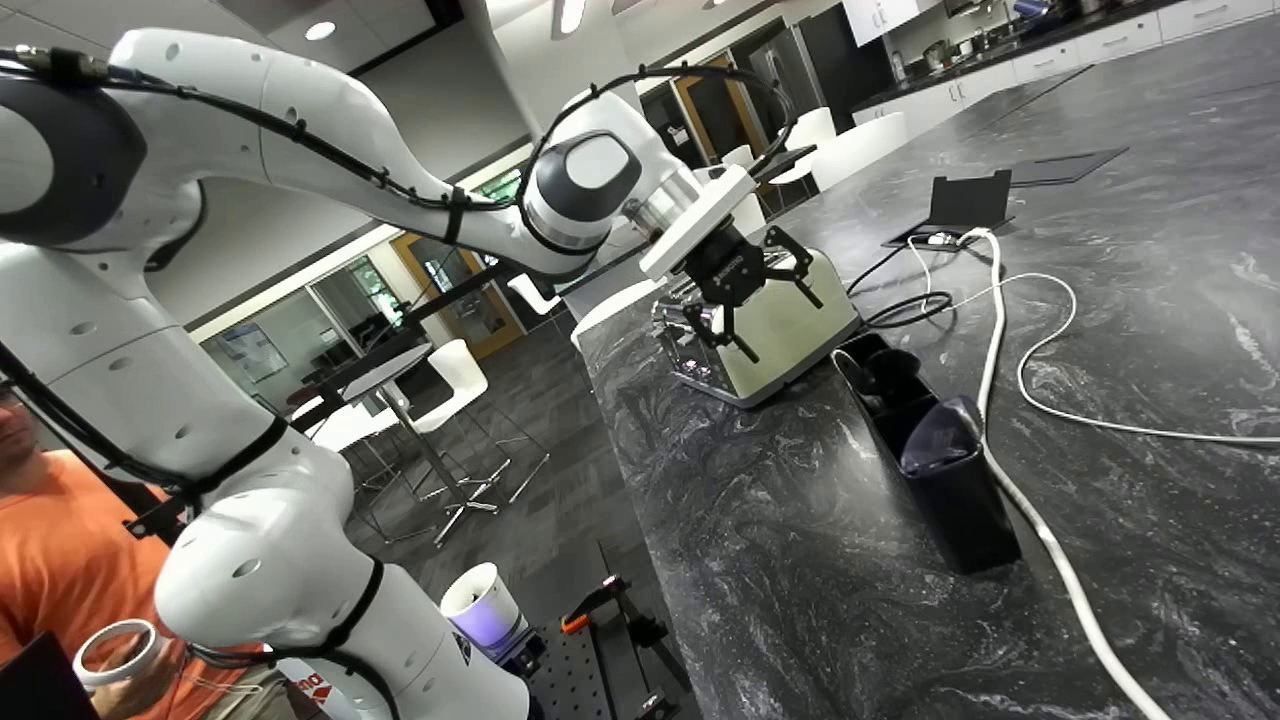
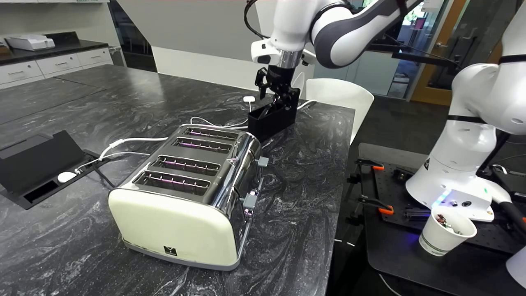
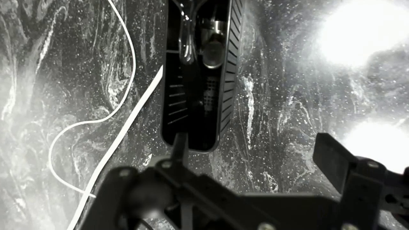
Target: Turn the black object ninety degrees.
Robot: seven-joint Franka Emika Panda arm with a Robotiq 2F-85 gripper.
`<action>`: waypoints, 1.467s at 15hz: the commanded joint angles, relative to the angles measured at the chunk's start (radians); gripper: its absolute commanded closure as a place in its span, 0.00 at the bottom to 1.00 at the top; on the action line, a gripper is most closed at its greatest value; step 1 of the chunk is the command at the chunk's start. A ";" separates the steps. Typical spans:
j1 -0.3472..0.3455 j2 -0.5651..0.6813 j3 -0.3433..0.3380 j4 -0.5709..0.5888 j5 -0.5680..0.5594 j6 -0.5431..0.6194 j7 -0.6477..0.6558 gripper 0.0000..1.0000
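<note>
The black object is a matte black oblong open-topped case point(image 1: 965, 515) lying on the dark marbled table. It also shows in an exterior view point(image 2: 269, 125) beyond the toaster and in the wrist view point(image 3: 228, 95), its long side running up the picture. A glossy utensil and a metal-banded item sit inside it. My gripper point(image 1: 785, 330) is open and empty above the table, seen near the case in an exterior view point(image 2: 274, 98). In the wrist view my gripper point(image 3: 252, 137) has its left finger overlapping the case's near end; I cannot tell whether it touches. The right finger is off the case.
A cream toaster point(image 2: 176, 230) with chrome sides stands by the case, also in an exterior view point(image 1: 800, 325). A white cable point(image 3: 127, 123) runs along the case's side. A black pop-up outlet box point(image 2: 45, 164) and the table edge point(image 1: 645, 530) are nearby.
</note>
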 commanded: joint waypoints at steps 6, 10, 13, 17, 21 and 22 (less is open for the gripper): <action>-0.051 0.118 -0.003 0.019 0.182 0.103 -0.327 0.00; -0.048 0.153 -0.008 0.032 0.144 0.084 -0.243 0.00; -0.055 0.177 -0.003 0.039 0.185 0.102 -0.224 0.00; -0.066 0.216 0.008 0.071 0.270 0.088 -0.223 0.00; -0.072 0.248 0.007 0.108 0.290 0.087 -0.197 0.32; -0.072 0.254 0.006 0.118 0.289 0.084 -0.189 0.39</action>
